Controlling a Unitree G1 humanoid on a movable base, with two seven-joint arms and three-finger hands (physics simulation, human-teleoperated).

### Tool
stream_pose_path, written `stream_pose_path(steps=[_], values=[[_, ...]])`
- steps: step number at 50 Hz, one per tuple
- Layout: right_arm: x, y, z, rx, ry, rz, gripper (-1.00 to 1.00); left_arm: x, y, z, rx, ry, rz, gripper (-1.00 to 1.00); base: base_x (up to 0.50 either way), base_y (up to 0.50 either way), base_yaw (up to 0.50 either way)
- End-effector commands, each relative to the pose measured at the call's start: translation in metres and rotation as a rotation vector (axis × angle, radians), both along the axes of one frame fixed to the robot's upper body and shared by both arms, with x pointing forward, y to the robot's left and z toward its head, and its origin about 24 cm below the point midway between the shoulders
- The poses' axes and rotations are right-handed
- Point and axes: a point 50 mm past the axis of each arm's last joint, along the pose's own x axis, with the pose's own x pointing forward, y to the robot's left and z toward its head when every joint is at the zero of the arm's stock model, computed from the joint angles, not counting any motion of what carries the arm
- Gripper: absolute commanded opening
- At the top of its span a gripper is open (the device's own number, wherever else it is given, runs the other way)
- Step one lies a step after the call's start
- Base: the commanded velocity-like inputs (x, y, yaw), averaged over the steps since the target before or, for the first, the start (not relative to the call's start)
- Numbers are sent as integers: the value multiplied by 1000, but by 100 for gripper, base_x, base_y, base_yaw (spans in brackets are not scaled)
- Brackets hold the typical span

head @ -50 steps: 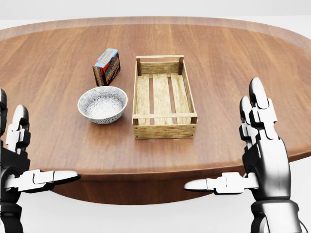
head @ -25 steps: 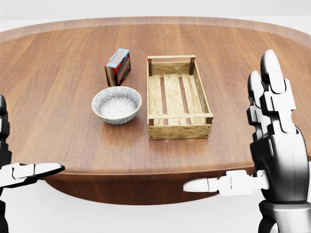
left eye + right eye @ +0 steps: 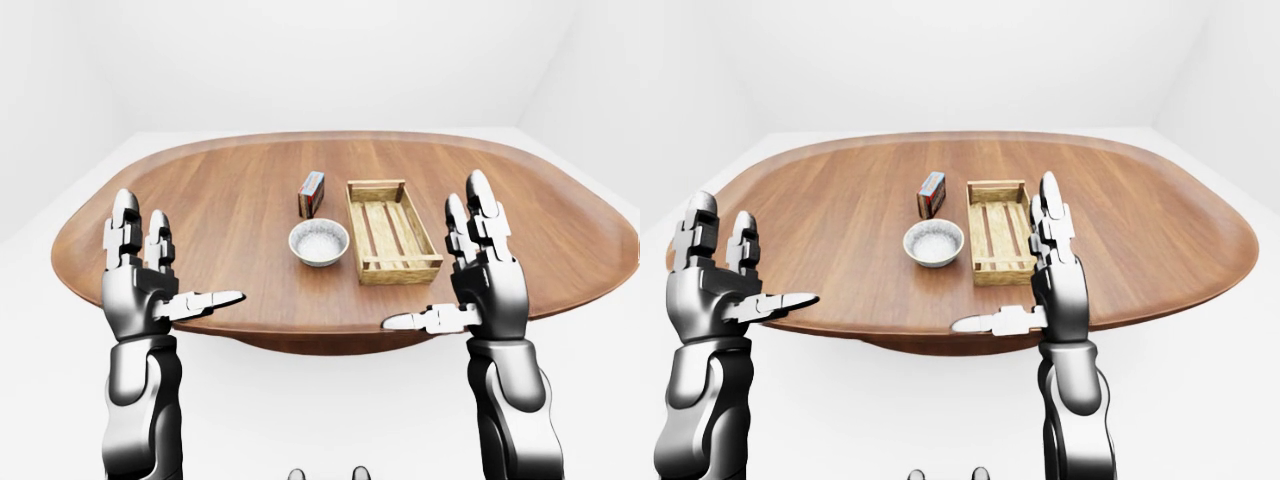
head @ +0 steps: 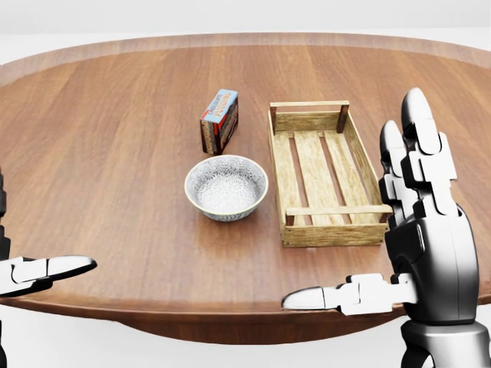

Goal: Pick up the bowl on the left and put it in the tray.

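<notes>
Patterned grey-white bowl (image 4: 225, 188) (empty) sits beside tray (image 4: 331, 234); left hand (image 3: 140, 287), right hand (image 3: 488, 287) spread wide.

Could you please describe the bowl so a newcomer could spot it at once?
On the oval wooden table, find the slatted wooden tray. The bowl sits left of it in the head view: round, patterned and empty, unlike the printed box above it.

Table (image 4: 115, 153): reddish-brown wood, straight grain, smooth, soft sheen. Tray (image 4: 331, 234), at 3 o'clock of bowl: pale wood slats, looked unfinished, matt, grain and dark fastener dots showed. Bowl (image 4: 225, 211): looked ceramic, glazed, fine grey-white pattern inside and out. Box (image 4: 219, 120), at bowl's 12 o'clock: printed card, blue top, dark red side. Left hand (image 3: 140, 290) and right hand (image 4: 426, 253): glossy dark metal-like shells, smooth white thumbs.
</notes>
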Motion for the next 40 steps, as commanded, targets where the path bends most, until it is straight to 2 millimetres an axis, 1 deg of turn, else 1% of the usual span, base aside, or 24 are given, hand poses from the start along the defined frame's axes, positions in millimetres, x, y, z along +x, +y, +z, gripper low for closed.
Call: stream_pose_path(steps=[1, 13, 24, 25, 27, 37, 40], values=[[-1, 1, 1, 16, -3, 15, 100, -1, 0, 1, -1, -6, -1, 100, 50, 0, 0], [-4, -2, 4, 11, -17, 7, 100, -3, -2, 1, 1, -8, -4, 100, 50, 0, 0], [-4, 0, 6, -31, -27, -6, 100, -4, -2, 1, 1, -10, -4, 100, 50, 3, 0], [-2, 1, 4, -63, -16, -20, 100, -3, -2, 1, 0, -9, -3, 100, 50, 23, 0], [-1, 0, 1, -41, -2, -16, 100, -4, -2, 1, 1, -9, -4, 100, 50, 31, 0], [-9, -4, 10, -9, -50, -11, 100, -5, -3, 3, 7, -16, -6, 100, 49, 36, 0], [-11, -4, 13, -9, -65, -8, 100, -5, -4, 4, 6, -20, -8, 100, 50, 12, 0]])
